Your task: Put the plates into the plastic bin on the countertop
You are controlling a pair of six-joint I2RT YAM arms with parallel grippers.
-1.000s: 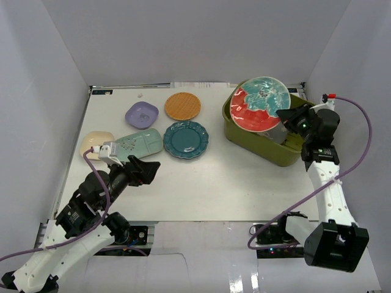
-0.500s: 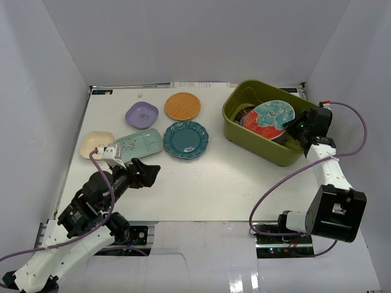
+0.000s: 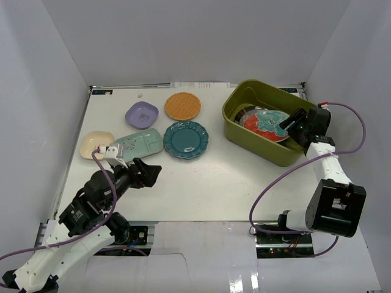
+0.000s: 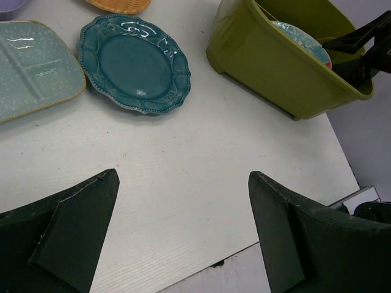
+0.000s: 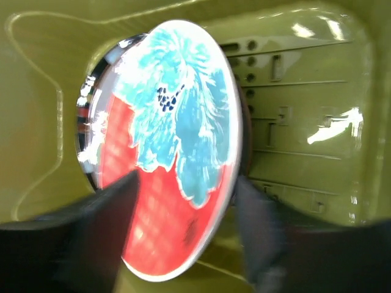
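Observation:
The olive plastic bin [image 3: 269,153] stands at the back right of the white countertop [image 3: 220,183]. Inside it a red-and-teal plate [image 3: 264,121] lies tilted on a darker dish [image 3: 244,114]. My right gripper [image 3: 292,122] hangs just over the bin's right rim, open. In the right wrist view that plate [image 5: 171,152] sits sharp between my spread fingers [image 5: 73,244], loose, with the bin floor [image 5: 305,122] behind. Orange [image 3: 183,105], lavender [image 3: 142,114], teal scalloped [image 3: 186,139], mint [image 3: 137,144] and cream [image 3: 95,142] plates lie at the left. My left gripper [image 3: 149,173] hovers open near them, empty.
White walls close in the countertop on three sides. In the left wrist view the teal scalloped plate [image 4: 134,63] and mint plate [image 4: 30,64] lie ahead of my left gripper [image 4: 183,232], and the bin [image 4: 275,67] stands to the right. The table's front edge [image 4: 244,250] runs just below.
The right arm lowered the red-and-teal plate from above the bin down into it, then its jaws opened and the plate settled flatter. The left arm barely moved.

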